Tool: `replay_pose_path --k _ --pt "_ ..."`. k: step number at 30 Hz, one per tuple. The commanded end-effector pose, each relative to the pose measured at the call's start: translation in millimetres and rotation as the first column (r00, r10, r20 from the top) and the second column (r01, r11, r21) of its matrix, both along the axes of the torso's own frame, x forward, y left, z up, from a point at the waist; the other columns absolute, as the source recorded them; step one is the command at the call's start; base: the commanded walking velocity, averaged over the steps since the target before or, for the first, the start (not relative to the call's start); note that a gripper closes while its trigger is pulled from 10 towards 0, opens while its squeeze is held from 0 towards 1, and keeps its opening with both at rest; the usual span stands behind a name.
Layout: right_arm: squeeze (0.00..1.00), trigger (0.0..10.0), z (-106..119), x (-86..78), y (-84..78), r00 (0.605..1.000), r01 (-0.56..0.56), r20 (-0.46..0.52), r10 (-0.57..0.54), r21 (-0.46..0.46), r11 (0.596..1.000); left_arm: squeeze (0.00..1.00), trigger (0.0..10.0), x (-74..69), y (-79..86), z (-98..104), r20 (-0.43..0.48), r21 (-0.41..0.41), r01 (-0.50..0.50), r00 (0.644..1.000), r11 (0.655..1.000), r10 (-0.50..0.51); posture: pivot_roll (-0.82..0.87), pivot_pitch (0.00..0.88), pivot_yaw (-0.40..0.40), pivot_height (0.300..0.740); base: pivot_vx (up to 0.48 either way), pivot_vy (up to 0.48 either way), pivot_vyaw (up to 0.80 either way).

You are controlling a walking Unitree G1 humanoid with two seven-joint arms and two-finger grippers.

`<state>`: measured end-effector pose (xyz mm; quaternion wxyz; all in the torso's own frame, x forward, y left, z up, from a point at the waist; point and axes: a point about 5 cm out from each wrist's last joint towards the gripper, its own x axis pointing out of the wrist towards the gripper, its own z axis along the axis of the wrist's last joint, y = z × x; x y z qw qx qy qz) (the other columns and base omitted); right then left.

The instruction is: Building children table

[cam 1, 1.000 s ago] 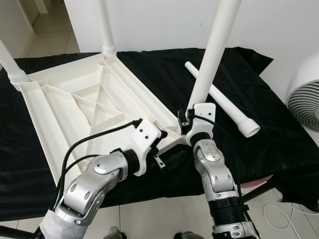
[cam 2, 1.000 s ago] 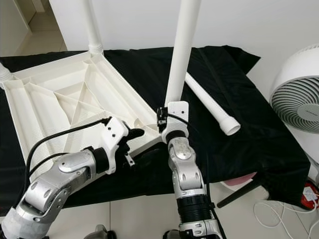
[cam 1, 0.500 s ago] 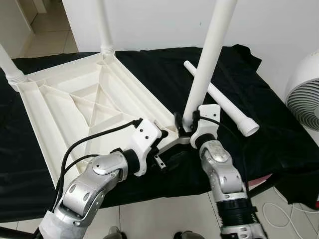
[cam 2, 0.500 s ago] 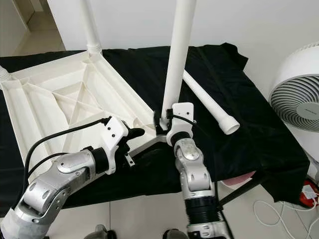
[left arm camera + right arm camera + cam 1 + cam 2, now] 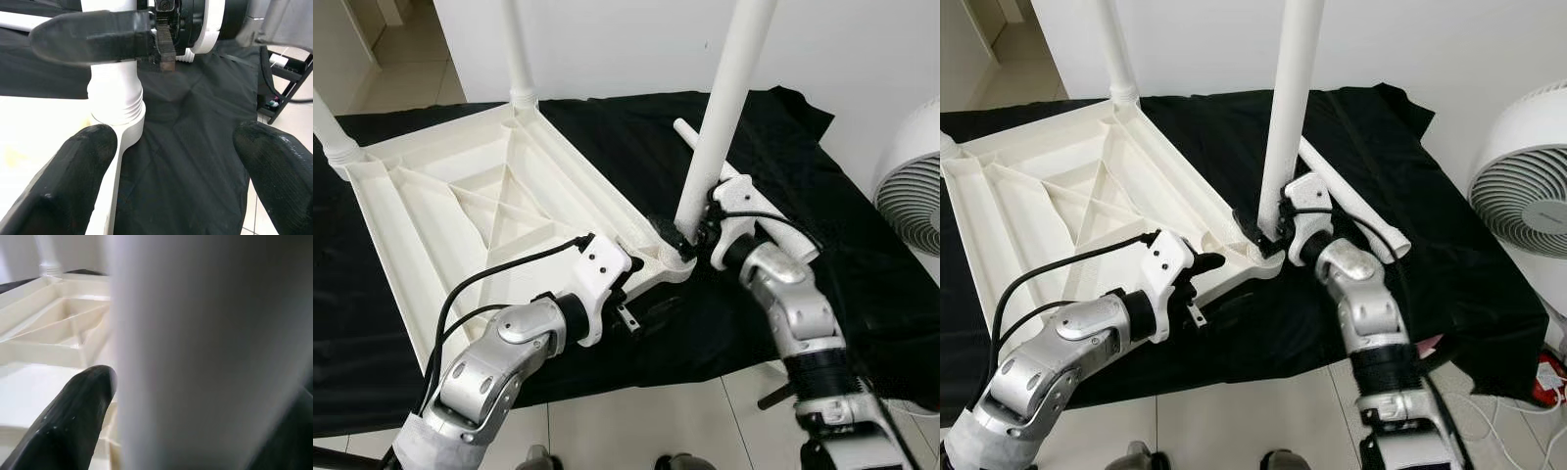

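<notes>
At the near corner: the right gripper had its fingers open round the base of an upright white leg, just above the ribbed collar where the leg entered the corner socket.
Why there: a grip low on the leg would probably keep it plumb and let the wrist press or twist it home; whether it was fully seated could not be told.
Left gripper: the left gripper hovered just beside the same corner, fingers apart and closed on nothing, seemingly poised to steady the frame against the push.
Children's table: the white table frame lay upside down, ribbed underside up, so that its sockets faced upward for the legs.
Fitted legs: two further legs stood in the far sockets, one at the back corner and one at the far left corner.
Spare leg: a fourth leg lay flat on the cloth just behind the right arm, within reach for the last socket.
Tabletop: a black cloth covered the tabletop, likely to protect the plastic and stop it sliding.
Surroundings: a white fan stood on the robot's right, well apart from the work.
Progress: three legs upright, one left to fit.
</notes>
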<state>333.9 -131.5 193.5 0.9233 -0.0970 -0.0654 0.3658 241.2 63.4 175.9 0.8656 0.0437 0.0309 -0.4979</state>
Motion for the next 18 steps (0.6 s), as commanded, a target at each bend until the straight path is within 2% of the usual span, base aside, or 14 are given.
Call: replay_pose_path --k 1,5,11,18 --pt "0.0 10.0 -3 1.6 0.9 0.996 -0.094 -0.014 0.093 -0.033 0.995 0.0 10.0 1.4 0.6 -1 0.006 -0.002 -0.037 0.999 0.999 0.037 -0.03 0.074 0.002 0.74 0.0 0.0 0.0" --pt "0.0 10.0 -4 6.4 -0.2 0.985 -0.17 -0.039 0.167 -0.079 0.982 0.0 10.0 1.2 1.0 -1 0.005 0.005 -0.037 0.999 0.999 0.037 -0.03 0.074 0.007 0.74 0.0 0.0 0.0" --pt "0.0 10.0 -7 12.0 -2.4 0.98 -0.197 -0.032 0.194 -0.137 0.971 0.0 10.0 1.1 1.7 -1 0.005 0.007 -0.033 0.999 0.999 0.033 -0.03 0.078 0.013 0.74 0.0 0.0 0.0" --pt "0.0 10.0 -20 12.0 -9.2 0.974 -0.222 -0.08 0.212 -0.161 0.962 0.0 10.0 -1.6 3.3 -1 -0.007 0.008 -0.031 0.999 0.999 0.031 -0.02 0.105 0.016 0.74 0.0 0.0 0.0"
